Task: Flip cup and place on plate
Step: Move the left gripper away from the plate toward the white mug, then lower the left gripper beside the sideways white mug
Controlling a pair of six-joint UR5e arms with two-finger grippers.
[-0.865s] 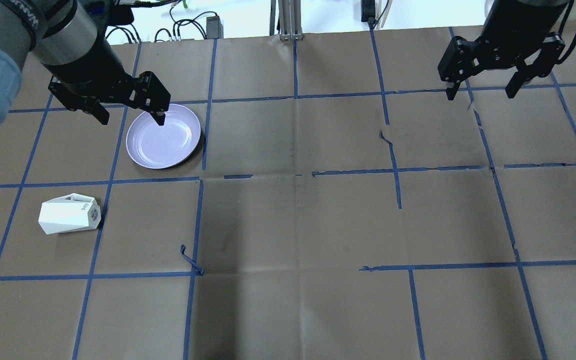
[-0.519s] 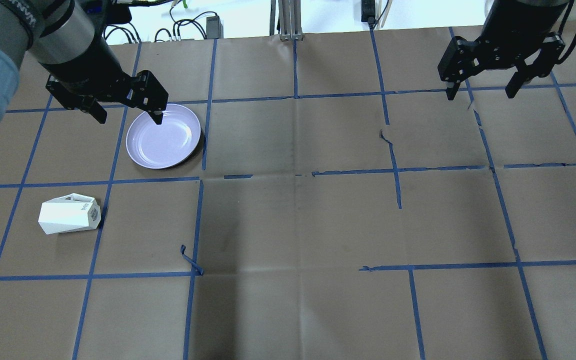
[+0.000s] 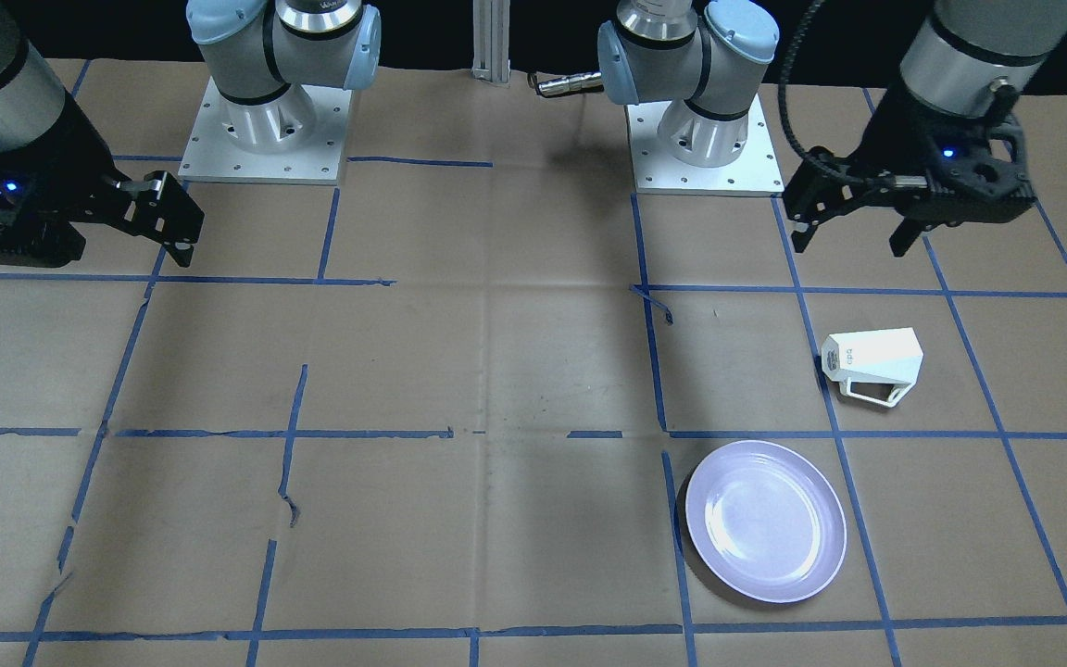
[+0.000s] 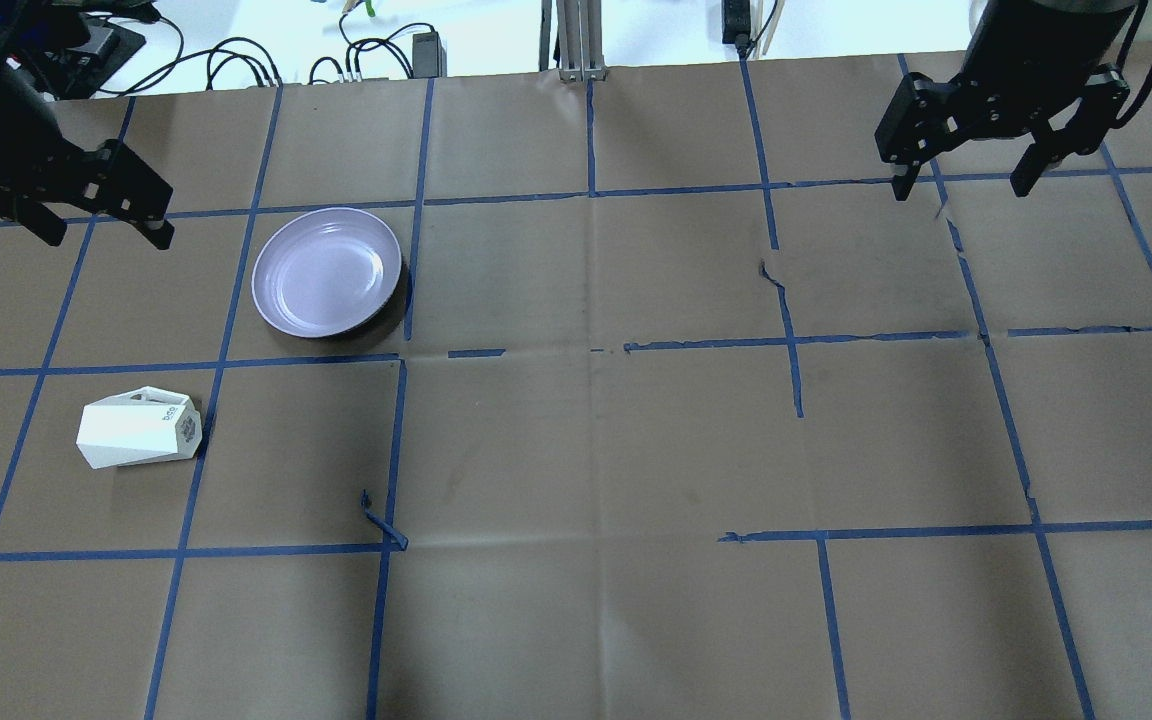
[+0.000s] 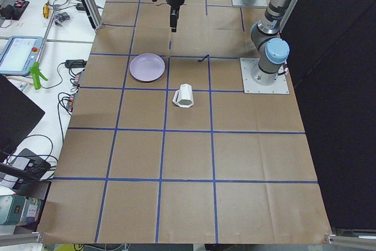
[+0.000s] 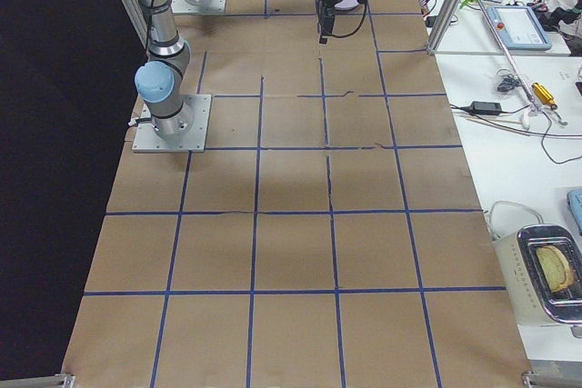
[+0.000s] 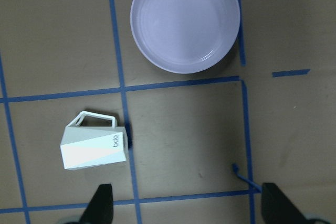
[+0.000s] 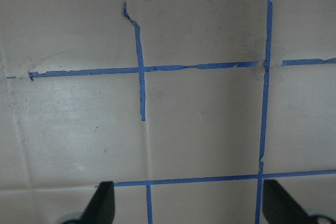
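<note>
The white faceted cup lies on its side on the paper, handle toward the far side, small printed base toward the table's middle. It also shows in the front view and the left wrist view. The lavender plate sits upright and empty beyond it, apart from it, and shows in the front view and the left wrist view. My left gripper is open and empty, high above the table, left of the plate. My right gripper is open and empty at the far right.
Brown paper with a blue tape grid covers the table. Loose tape curls stick up near the cup's square and at the middle right. Cables and a post lie beyond the far edge.
My left gripper has moved left, from over the plate's far-left rim to well clear of it. The cup, plate and right gripper have not moved.
</note>
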